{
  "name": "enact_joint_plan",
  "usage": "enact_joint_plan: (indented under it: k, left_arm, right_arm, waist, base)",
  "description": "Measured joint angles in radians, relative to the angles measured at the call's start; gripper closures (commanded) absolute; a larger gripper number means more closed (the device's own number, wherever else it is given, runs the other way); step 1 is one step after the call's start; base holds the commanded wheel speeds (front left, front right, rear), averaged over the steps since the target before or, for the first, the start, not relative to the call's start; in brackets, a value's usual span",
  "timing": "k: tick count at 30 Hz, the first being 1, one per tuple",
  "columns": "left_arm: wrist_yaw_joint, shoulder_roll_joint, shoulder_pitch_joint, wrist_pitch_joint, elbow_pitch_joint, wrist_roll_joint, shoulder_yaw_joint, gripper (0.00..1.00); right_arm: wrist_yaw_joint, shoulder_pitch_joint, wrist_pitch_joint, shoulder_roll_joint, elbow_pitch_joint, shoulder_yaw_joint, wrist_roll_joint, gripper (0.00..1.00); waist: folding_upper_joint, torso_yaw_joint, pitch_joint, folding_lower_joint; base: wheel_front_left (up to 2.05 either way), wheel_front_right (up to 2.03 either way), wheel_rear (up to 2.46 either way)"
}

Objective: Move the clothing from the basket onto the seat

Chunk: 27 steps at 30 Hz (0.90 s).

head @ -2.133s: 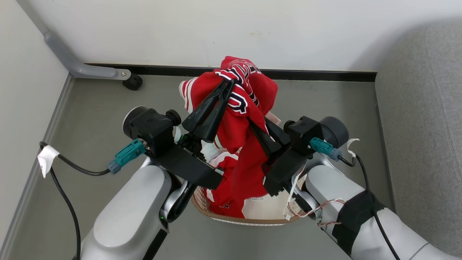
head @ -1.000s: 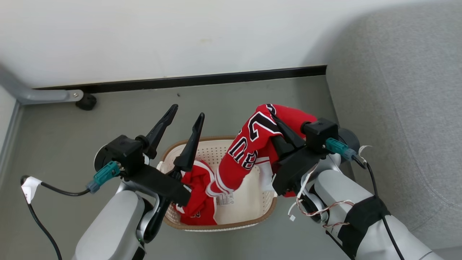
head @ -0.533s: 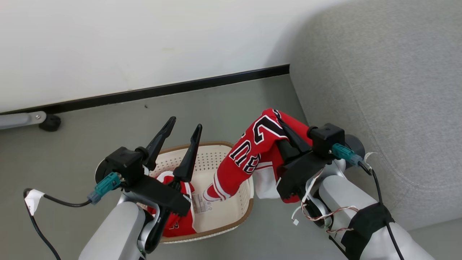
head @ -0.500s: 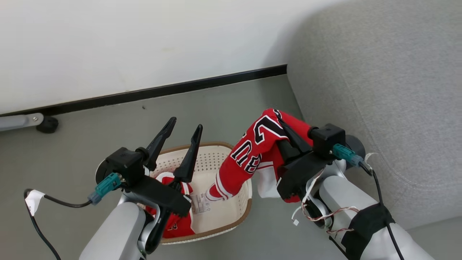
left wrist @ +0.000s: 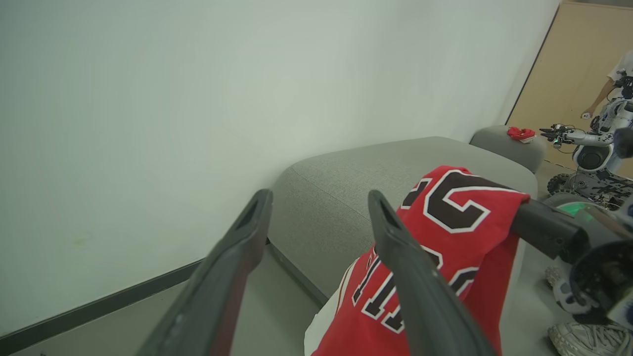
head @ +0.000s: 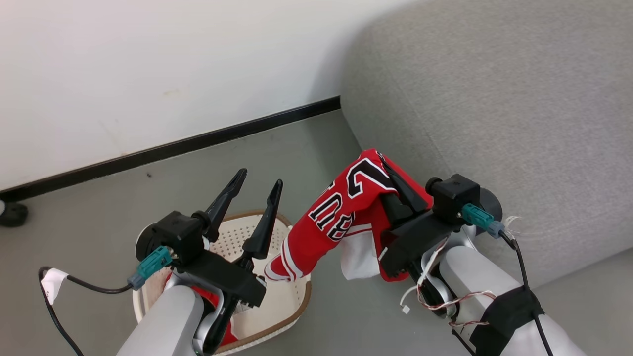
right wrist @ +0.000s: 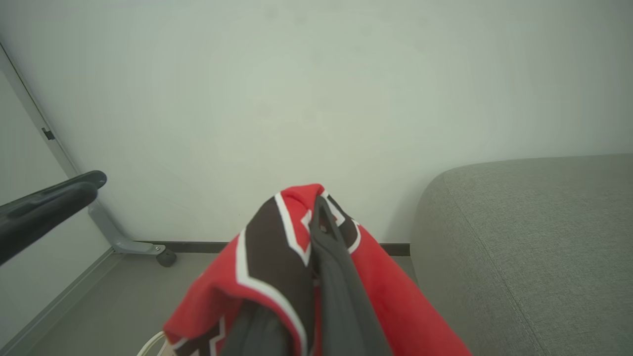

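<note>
Head view first: the right gripper (head: 384, 162) is clamped hard on the jersey (head: 336, 217), its two dark fingers pressed together with red cloth bunched over them. The garment is up in the air, hanging from that grip, big black-and-white lettering turned toward the camera. It hangs over the grey floor (head: 316, 148), between the basket (head: 230, 241) and the seat (head: 494, 99), its top just beside the cushion's rounded edge but not lying on it. A white lining shows under the red by the gripper's body. The striped hem trails down to the left over the basket's right side; whether it touches the rim, I cannot tell.

Over to the left gripper (head: 260, 177) — jaws spread wide, nothing between them, fingers angled up toward the white wall (head: 148, 74) above the basket's far edge. Low in the basket, another red piece (head: 210, 299) peeks out, mostly hidden under the left arm and its black mount.

Left wrist view: the two open fingers frame the grey cushion, and the jersey drapes off the other arm's finger on the right, a large numeral on top. Far off in that view stand a second robot (left wrist: 591, 148) and a person (left wrist: 610, 81), with a small red bundle (left wrist: 520, 133) on another grey cushion.

Right wrist view — fingers shut together, red, black and white cloth folded over them, the seat wide on the right, a black baseboard (right wrist: 198, 246) running along the foot of the wall.
</note>
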Motion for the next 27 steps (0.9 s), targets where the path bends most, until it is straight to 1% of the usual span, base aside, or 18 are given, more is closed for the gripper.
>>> enact_joint_plan:
  k: [8,17,27]
  left_arm:
    - [0.000,-0.002,0.006,0.000,-0.014,0.019,0.005,0.00]
    - [0.000,-0.008,0.022,0.000,-0.023,0.032,0.008,0.00]
    - [0.000,-0.003,0.053,0.000,-0.017,0.044,-0.003,0.00]
  right_arm:
    - [0.001,0.028,0.000,-0.002,-0.044,-0.016,-0.027,1.00]
    - [0.000,0.077,0.000,-0.025,-0.116,-0.049,-0.046,1.00]
    - [-0.009,0.127,0.000,-0.046,-0.190,-0.091,-0.060,1.00]
  waist:
    - [0.0000,-0.075,-0.019,0.0000]
    - [0.0000,-0.154,-0.030,0.0000]
    - [0.0000,-0.212,-0.024,0.0000]
  base:
    - [0.00,0.00,0.00]
    - [0.00,0.00,0.00]
    - [0.00,0.00,0.00]
